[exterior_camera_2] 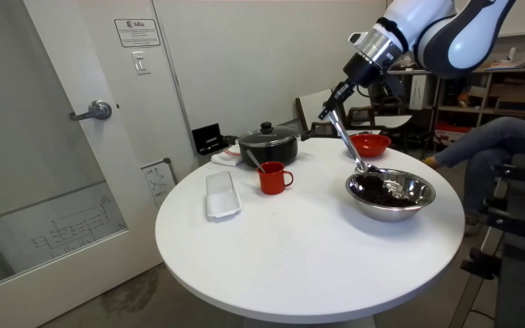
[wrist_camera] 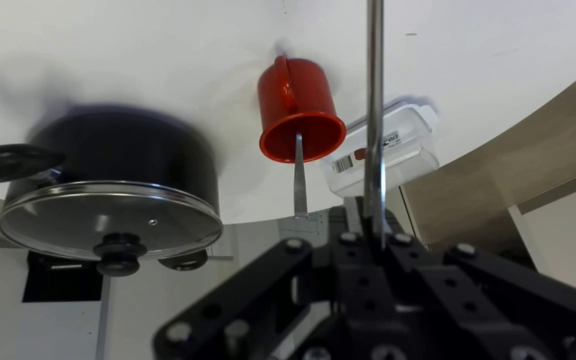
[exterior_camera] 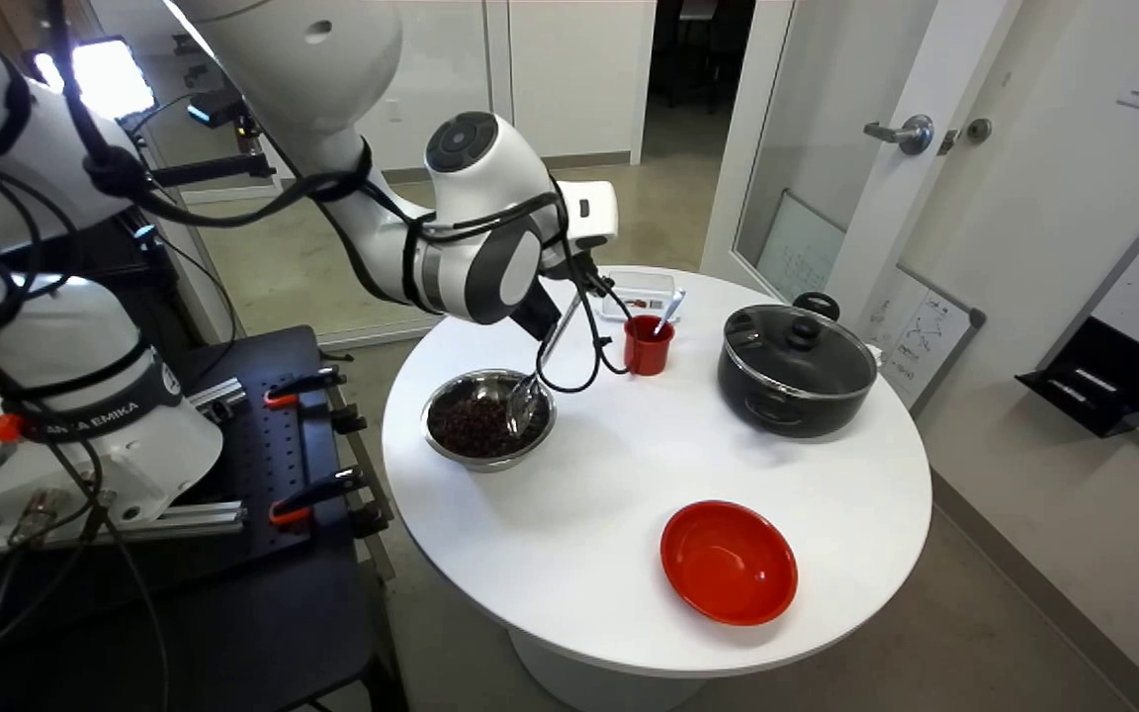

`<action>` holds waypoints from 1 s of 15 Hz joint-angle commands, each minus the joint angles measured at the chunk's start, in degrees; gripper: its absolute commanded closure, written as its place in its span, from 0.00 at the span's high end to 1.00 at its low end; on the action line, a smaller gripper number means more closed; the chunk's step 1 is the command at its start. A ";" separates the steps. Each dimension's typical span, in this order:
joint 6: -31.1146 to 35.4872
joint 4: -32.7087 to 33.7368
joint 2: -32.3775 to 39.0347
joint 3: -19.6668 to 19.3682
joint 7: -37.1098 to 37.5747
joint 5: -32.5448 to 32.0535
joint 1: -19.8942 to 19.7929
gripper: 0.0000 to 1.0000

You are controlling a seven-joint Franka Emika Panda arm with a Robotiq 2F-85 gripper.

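A shiny metal serving utensil (wrist_camera: 375, 100) stands between the closed fingers of my gripper (wrist_camera: 368, 215) in the wrist view, gripped by its handle. From the gripper (exterior_camera_2: 325, 114) its long handle (exterior_camera_2: 347, 141) slants down to the steel bowl (exterior_camera_2: 392, 213). The utensil's head (exterior_camera: 522, 407) dips inside the bowl (exterior_camera: 502, 463) in both exterior views. Dark crumbly contents (exterior_camera_2: 378, 193) lie in that bowl, heaped toward one side. Whether the head is a spoon or tongs I cannot tell. The bowl itself is outside the wrist view.
A red mug (exterior_camera_2: 272, 180) with a metal handle sticking out stands beside a clear plastic tub (exterior_camera_2: 223, 205). Nearby is a lidded black pot (exterior_camera: 797, 381). A red bowl (exterior_camera: 728, 564) sits near the edge of the round white table (exterior_camera: 569, 554). A person's legs (exterior_camera_2: 495, 141) show behind.
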 commanded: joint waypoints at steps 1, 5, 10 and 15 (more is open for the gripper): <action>-0.53 -1.94 -2.40 -2.72 -0.22 3.13 4.77 0.01; -0.08 -3.27 -2.33 -3.10 0.51 3.51 6.63 0.01; 0.35 -3.83 -1.21 -3.11 1.87 4.72 7.10 0.01; 3.10 -4.24 -2.04 -5.22 0.89 7.81 8.74 0.01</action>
